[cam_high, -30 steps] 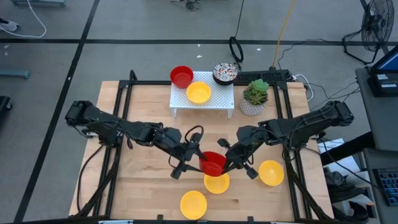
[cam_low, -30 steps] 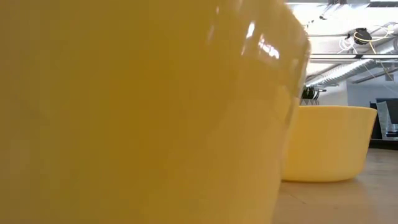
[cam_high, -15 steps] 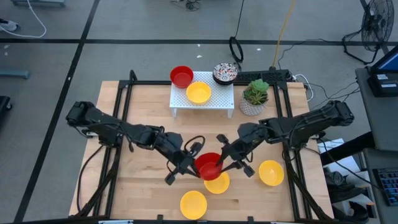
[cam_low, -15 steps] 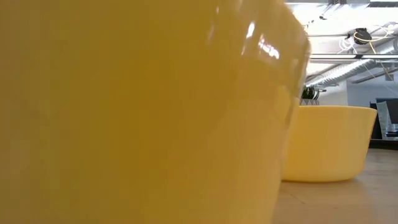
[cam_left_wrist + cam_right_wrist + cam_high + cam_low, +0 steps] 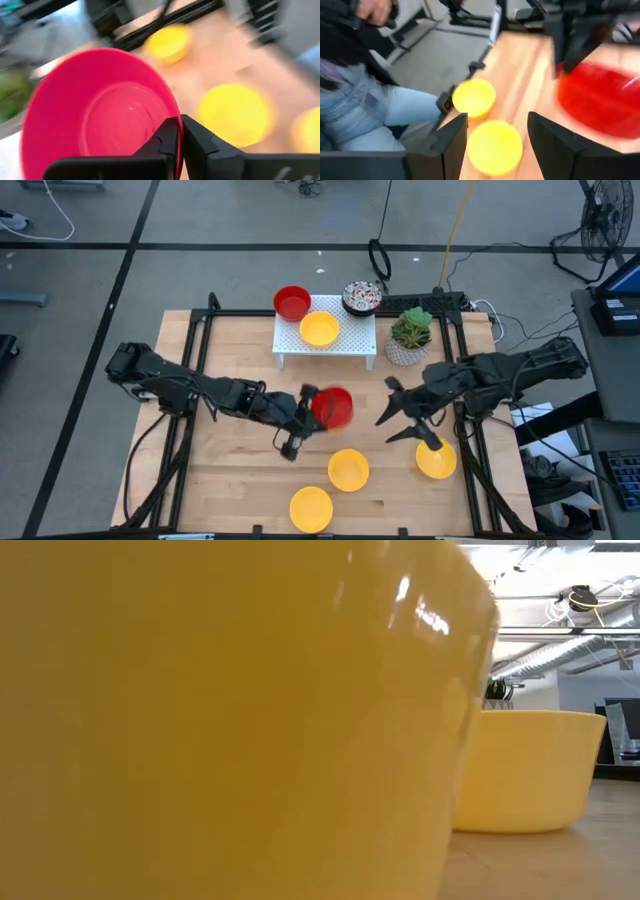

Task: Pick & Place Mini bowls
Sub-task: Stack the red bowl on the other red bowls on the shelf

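Observation:
My left gripper (image 5: 312, 408) is shut on a glossy red mini bowl (image 5: 332, 407) above the middle of the table; the left wrist view looks into the bowl (image 5: 100, 115). My right gripper (image 5: 388, 408) is open and empty to the right of the red bowl, apart from it. Three yellow mini bowls (image 5: 348, 469) (image 5: 311, 508) (image 5: 437, 459) stand on the table near its front edge. On the white rack (image 5: 350, 345) at the back stand a red bowl (image 5: 291, 302), a yellow bowl (image 5: 319, 329) and a speckled bowl (image 5: 362, 297). My left gripper pinches the red bowl's rim (image 5: 175, 112) between its two fingers, one finger (image 5: 165, 137) inside the bowl and one (image 5: 200, 142) outside. The fingers come from the table's left. The bowl is lifted clear of the table and of the yellow bowls.
A potted green plant (image 5: 410, 332) stands right of the rack. One yellow bowl (image 5: 200, 720) fills most of the low view, with another (image 5: 525, 770) behind it. A person in jeans (image 5: 365, 110) sits beyond the table's front edge. Bare wood lies on the table's left part.
My left gripper has carried the red bowl away from over the middle yellow bowl and toward the far edge. My right gripper, which stood right up against the red bowl, has drawn back toward the table's right edge and stands apart from it.

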Motion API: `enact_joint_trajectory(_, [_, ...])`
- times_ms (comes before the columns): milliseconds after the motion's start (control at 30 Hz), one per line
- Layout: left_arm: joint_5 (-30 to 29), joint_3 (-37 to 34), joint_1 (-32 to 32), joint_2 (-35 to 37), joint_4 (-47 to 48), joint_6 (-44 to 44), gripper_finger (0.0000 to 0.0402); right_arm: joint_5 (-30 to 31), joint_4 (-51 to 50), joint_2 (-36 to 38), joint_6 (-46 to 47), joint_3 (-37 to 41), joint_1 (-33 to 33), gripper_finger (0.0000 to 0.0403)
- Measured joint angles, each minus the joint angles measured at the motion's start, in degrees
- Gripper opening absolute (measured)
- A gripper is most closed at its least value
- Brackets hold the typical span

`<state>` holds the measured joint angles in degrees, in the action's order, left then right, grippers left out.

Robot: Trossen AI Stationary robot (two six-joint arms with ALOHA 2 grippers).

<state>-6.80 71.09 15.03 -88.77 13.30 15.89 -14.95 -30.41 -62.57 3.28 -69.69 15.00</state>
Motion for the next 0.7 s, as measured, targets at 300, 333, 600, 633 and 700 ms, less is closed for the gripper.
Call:
enact_joint_trajectory(300, [-19.7,0.0,-8.5,0.0,0.6,3.5,0.0009,12.0,-13.9,1.0,2.1,0.0,0.0,0.0174])
enact_joint_trajectory(333, [-20.7,0.0,-10.0,0.0,0.4,3.5,0.0012,13.1,-14.9,1.0,2.1,0.0,0.0,0.0173])
enact_joint_trajectory(600, [-21.8,0.0,-24.0,0.0,0.6,-1.7,0.0006,19.6,-16.0,0.9,-3.5,0.0,0.0,0.0171])
enact_joint_trajectory(633, [-21.8,0.0,-25.6,0.0,0.7,-2.7,0.0008,19.7,-15.7,0.9,-4.3,0.0,0.0,0.0171])
enact_joint_trajectory(700, [-21.8,0.0,-28.2,0.0,0.6,-3.9,0.0014,19.6,-15.1,0.9,-5.5,0.0,0.0,0.0171])
